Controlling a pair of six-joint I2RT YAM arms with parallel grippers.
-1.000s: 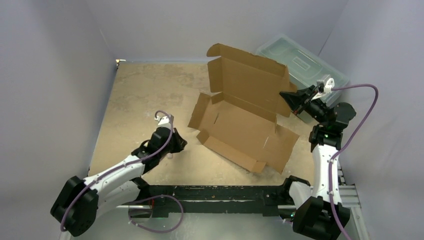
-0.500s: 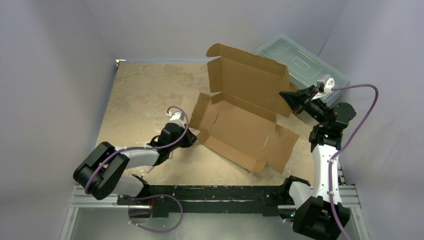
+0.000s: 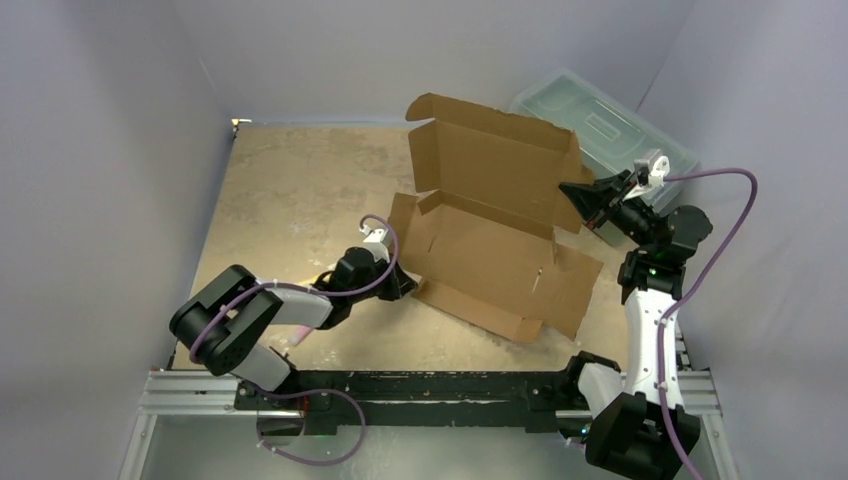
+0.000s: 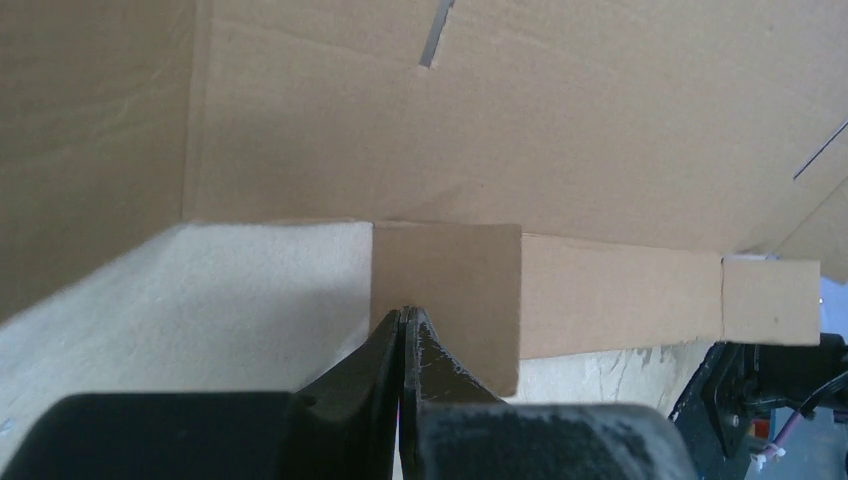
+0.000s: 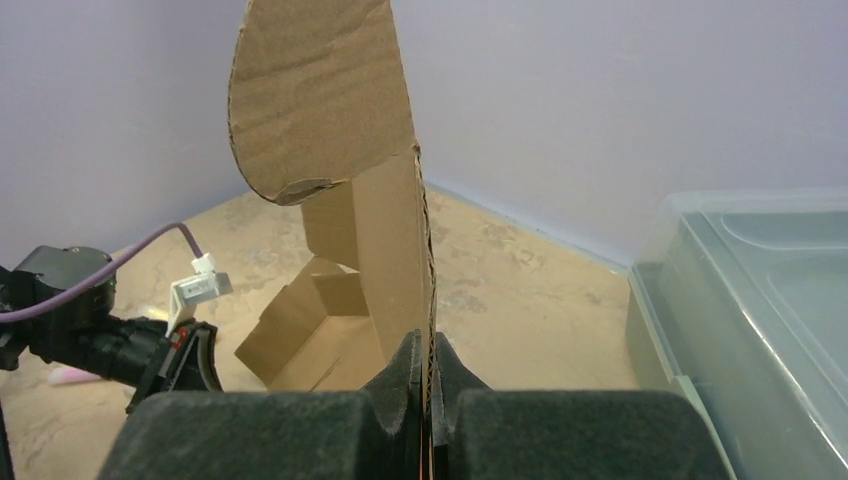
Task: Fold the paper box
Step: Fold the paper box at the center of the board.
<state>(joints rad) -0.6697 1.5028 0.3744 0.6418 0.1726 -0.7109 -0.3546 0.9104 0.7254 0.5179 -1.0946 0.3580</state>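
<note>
The paper box (image 3: pixel 490 250) is a brown cardboard sheet, partly formed, in the middle of the table. Its lid panel stands upright at the back and its front and side flaps are raised. My right gripper (image 3: pixel 566 190) is shut on the lid's right edge, with the corrugated edge (image 5: pixel 424 250) held between the jaws (image 5: pixel 425 345). My left gripper (image 3: pixel 405 287) lies low on the table at the box's front-left corner. In the left wrist view its jaws (image 4: pixel 405 315) are shut, with the tips against a small cardboard flap (image 4: pixel 450 280).
A translucent grey-green plastic toolbox (image 3: pixel 600 125) stands at the back right, behind my right gripper, and fills the right side of the right wrist view (image 5: pixel 760 320). White walls enclose the sandy table (image 3: pixel 290 190) on three sides.
My left arm has moved a little to the right until its shut gripper reached the box's front-left corner. The box's front edge has shifted a little to the right. My right gripper has held still.
</note>
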